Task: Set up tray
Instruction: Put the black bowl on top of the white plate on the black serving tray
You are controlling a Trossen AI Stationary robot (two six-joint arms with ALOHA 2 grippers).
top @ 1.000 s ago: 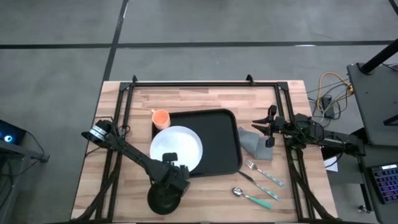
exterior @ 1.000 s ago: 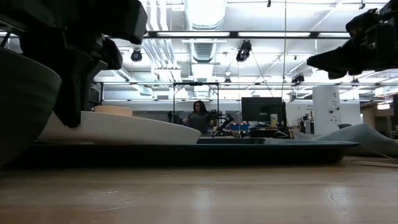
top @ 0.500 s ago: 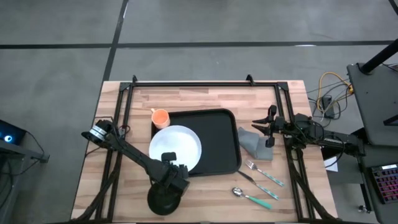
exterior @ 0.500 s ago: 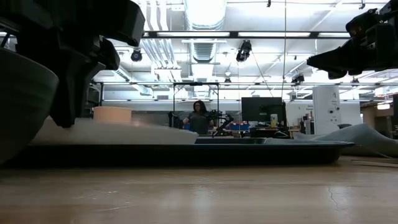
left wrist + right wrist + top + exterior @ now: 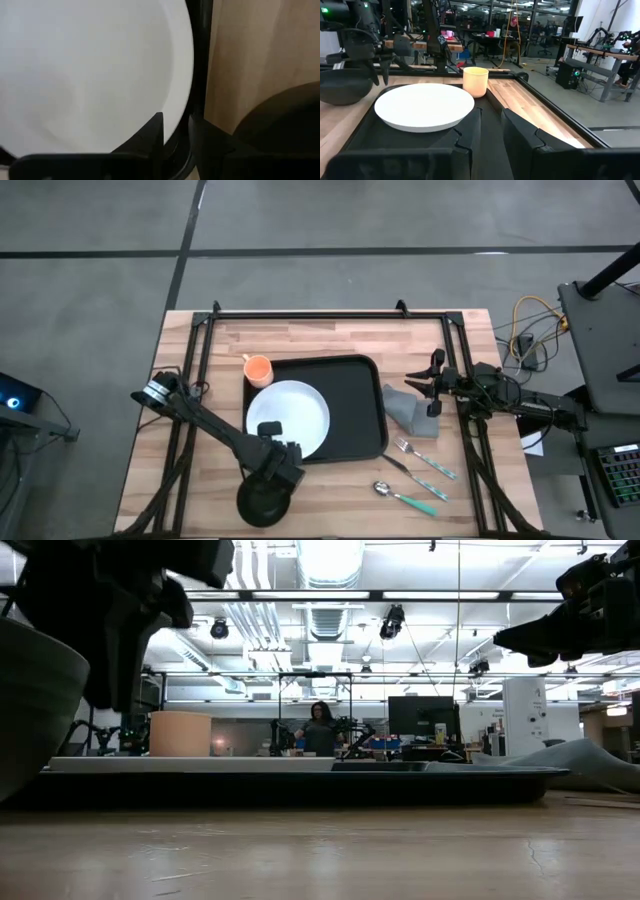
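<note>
Black and flat, the tray (image 5: 355,405) lies near the middle of the wooden table (image 5: 330,340) in my high view: a rounded rectangle with a low raised rim. A white plate (image 5: 295,412) covers its left half; an orange cup (image 5: 258,368) stands in its far-left corner. The left gripper (image 5: 268,448) sits at the tray's near-left edge by the plate's rim, with a dark bowl (image 5: 262,502) just nearer. The right gripper (image 5: 432,383) waits at the table's right side above a grey cloth (image 5: 410,412); a fork (image 5: 425,457) and spoon (image 5: 405,497) lie nearer (both with teal handles).

From the low view, I see the tray (image 5: 300,785) as a thin dark slab with the plate (image 5: 190,764) lying flat on it.

On the left wrist view, the fingers (image 5: 150,137) stand slightly parted with the plate's rim (image 5: 182,100) and the tray's edge (image 5: 202,60) ahead of them; nothing is clamped between them.

On the right wrist view, the fingers (image 5: 470,132) are apart with a narrow gap, holding nothing; the tray (image 5: 490,112), plate and cup (image 5: 475,81) lie ahead.

I can read no brand, label or writing on anything.
</note>
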